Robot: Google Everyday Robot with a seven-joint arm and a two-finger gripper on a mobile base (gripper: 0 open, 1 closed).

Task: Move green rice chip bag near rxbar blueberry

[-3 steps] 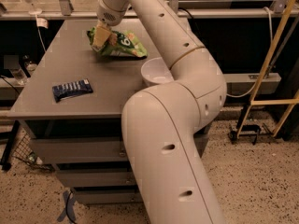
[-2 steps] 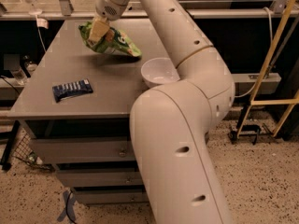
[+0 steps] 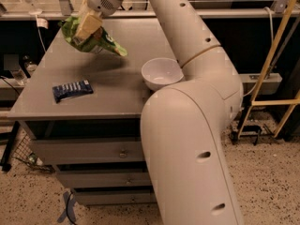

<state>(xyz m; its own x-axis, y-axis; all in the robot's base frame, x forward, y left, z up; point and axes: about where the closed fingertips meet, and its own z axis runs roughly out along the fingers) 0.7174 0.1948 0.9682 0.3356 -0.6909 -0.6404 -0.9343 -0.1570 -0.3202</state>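
Up over the far left part of the grey table, my gripper is clamped tight on the green rice chip bag, one tan finger pressed flat against its crinkled face. The bag hangs tilted in the air, clear of the tabletop, and its shadow falls on the surface just beneath. Nearer the front left edge, the rxbar blueberry lies flat, well apart from the bag. A white bowl sits upright to the right, close beside my arm, which sweeps across the right side. Drawers line the table's front.
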